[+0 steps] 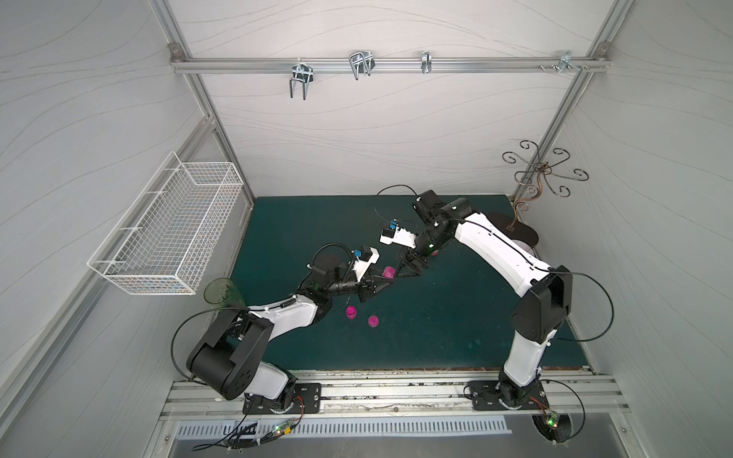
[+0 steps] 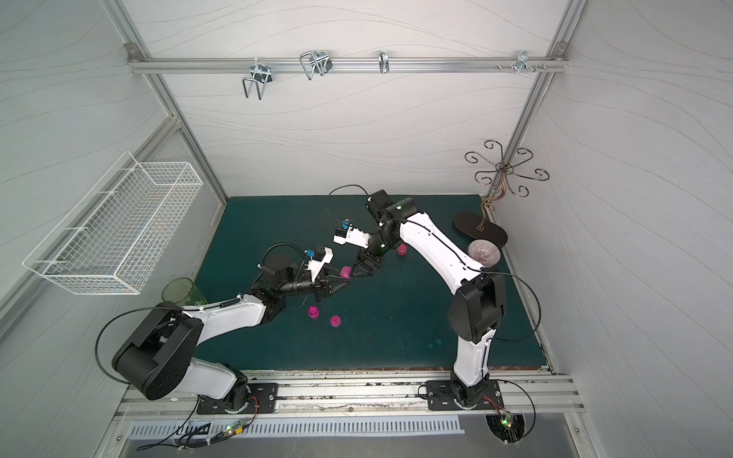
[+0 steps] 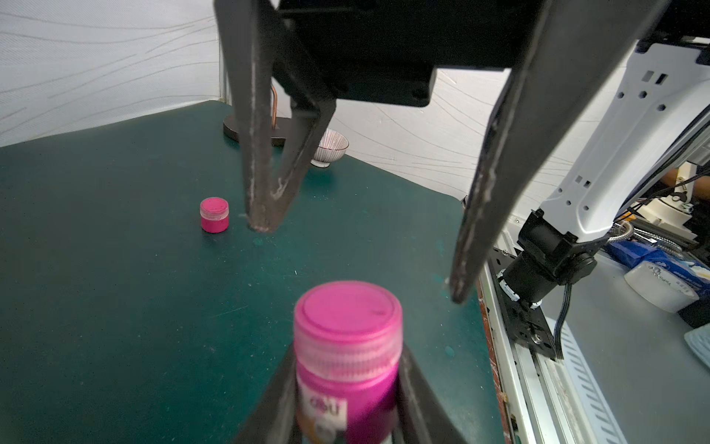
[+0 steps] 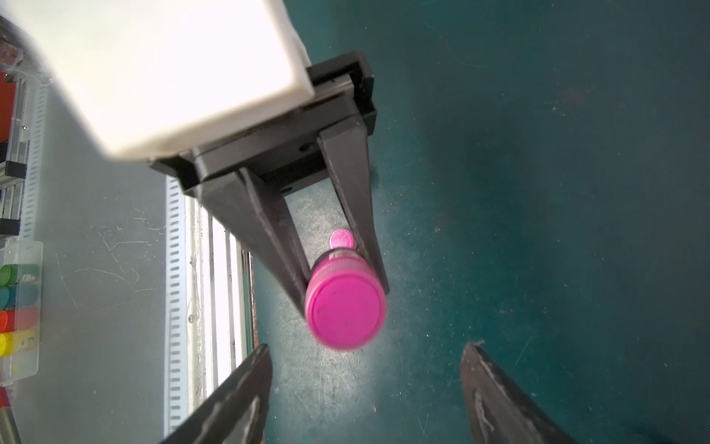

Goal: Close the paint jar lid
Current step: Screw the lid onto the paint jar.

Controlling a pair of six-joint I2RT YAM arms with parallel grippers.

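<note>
A magenta paint jar with a white label is held above the green mat, my left gripper shut on its body. Its pink lid sits on top of the jar; how tightly it sits I cannot tell. My right gripper stands open just beyond the lid. Its two fingertips are spread wide and hold nothing; the lid lies ahead of them, not between them.
Three more magenta jars stand on the mat: two near the left arm, one by the right arm. A green cup, a striped bowl, a metal stand and a wire basket line the edges.
</note>
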